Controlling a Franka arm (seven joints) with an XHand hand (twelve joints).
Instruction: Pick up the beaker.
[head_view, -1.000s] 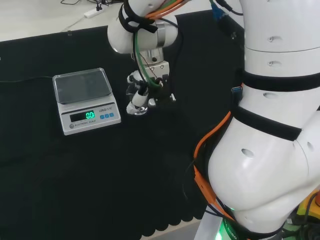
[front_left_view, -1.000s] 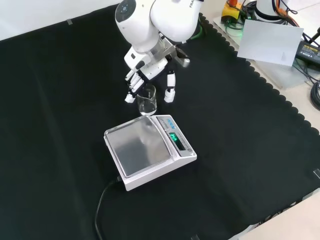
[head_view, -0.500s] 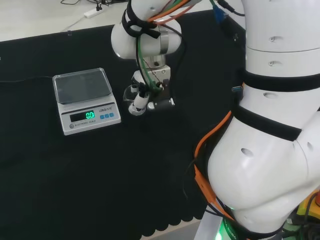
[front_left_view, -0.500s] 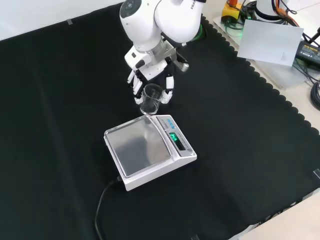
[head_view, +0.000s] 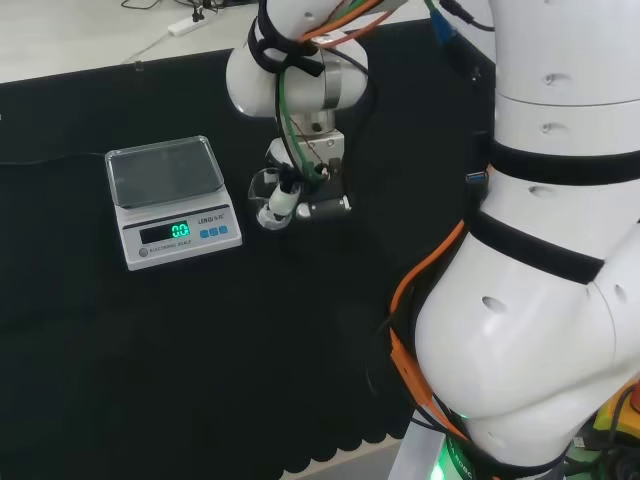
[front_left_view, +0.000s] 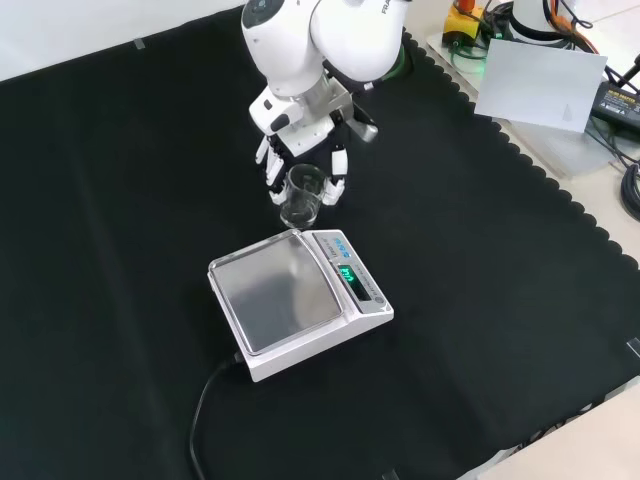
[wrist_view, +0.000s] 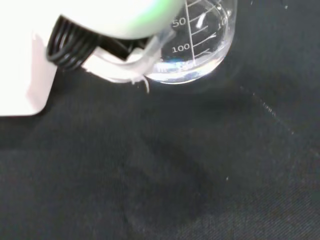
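Hand (front_left_view: 303, 155) has its fingers (front_left_view: 337, 182) curled round the clear beaker (front_left_view: 301, 197), just beyond the scale (front_left_view: 298, 300) in the front view. Compared with one second ago, the fingers have closed in from beside the beaker to enclose it. Beaker base appears raised slightly off the worktop (front_left_view: 480, 280); scale unmoved.

The hand (front_left_view: 300, 150) hangs palm-down from the white arm (front_left_view: 330, 35), wrist above the fingers. In the front view the fingers (front_left_view: 272, 175) curl downward on one side and the thumb (front_left_view: 336, 175) opposes them, closed round the beaker (front_left_view: 300, 198) between them.
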